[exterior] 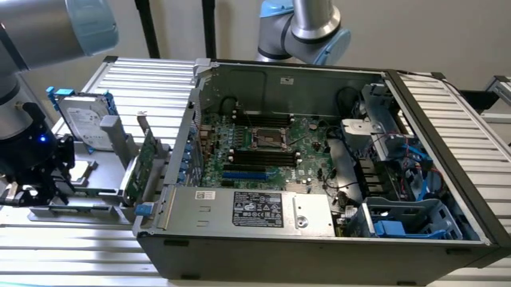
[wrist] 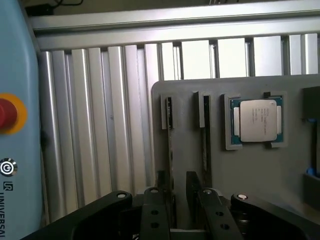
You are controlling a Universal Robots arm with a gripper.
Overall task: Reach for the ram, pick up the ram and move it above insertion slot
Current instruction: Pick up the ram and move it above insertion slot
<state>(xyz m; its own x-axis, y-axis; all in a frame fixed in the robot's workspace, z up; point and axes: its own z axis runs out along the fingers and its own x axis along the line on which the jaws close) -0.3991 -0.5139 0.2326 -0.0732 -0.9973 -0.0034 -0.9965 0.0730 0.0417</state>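
Observation:
The ram [wrist: 170, 145] stands on edge in a slot of the grey fixture plate [wrist: 185, 100], seen as a thin dark strip. My gripper [wrist: 176, 187] is low over it, with the stick running between the two black fingers [wrist: 161, 182]. There is a gap on one side of the stick, so the gripper is open. A second thin stick [wrist: 205, 140] stands parallel, just outside the fingers. In the exterior view my gripper [exterior: 32, 192] hangs over the fixture at that view's left. The black memory sockets, the insertion slot [exterior: 264, 158] among them, lie on the motherboard inside the open case.
A processor chip [wrist: 257, 119] sits in a fixture pocket. A silver hard drive [exterior: 84, 119] and a green expansion card [exterior: 145, 161] stand in the fixture, beside the computer case [exterior: 239, 245]. A blue pendant with a red button [wrist: 10, 112] lies alongside. A second arm [exterior: 307, 30] stands behind the case.

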